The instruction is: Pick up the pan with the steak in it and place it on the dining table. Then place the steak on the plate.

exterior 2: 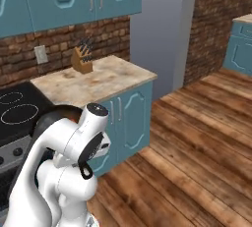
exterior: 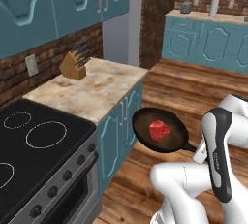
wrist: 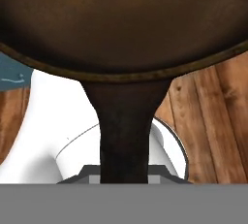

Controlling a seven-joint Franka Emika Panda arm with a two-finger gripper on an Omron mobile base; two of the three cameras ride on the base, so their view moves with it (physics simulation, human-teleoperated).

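The pan (exterior: 167, 140) is in the air, above the wooden floor (exterior: 193, 92), just beside the end of the wall counter (exterior: 92, 92) with the beige stone top. It sits level, and the steak (exterior: 159, 130) lies inside it, near the middle, as a small red chunk on the brownish inner surface. The short black handle (wrist: 124, 140) points toward the white arm (exterior: 218, 155). In the hand view the handle runs from the round body of the pan (wrist: 121, 19) straight down to the bottom, and it goes into the gripper (wrist: 124, 177), whose jaws are closed tight around its end; the finger tips themselves show on both sides of the handle. In the right base view the arm (exterior 2: 74, 147) stands in front of the pan, so the pan is hard to see there. On the counter a wooden knife block (exterior: 73, 64) stands near the brick wall (exterior: 48, 58), well apart from the pan. The black stove top (exterior: 34, 140) with its white ring marks is to the left of the counter, and the pan is not over it. Teal cabinets (exterior: 208, 43) stand at the far side of the room.
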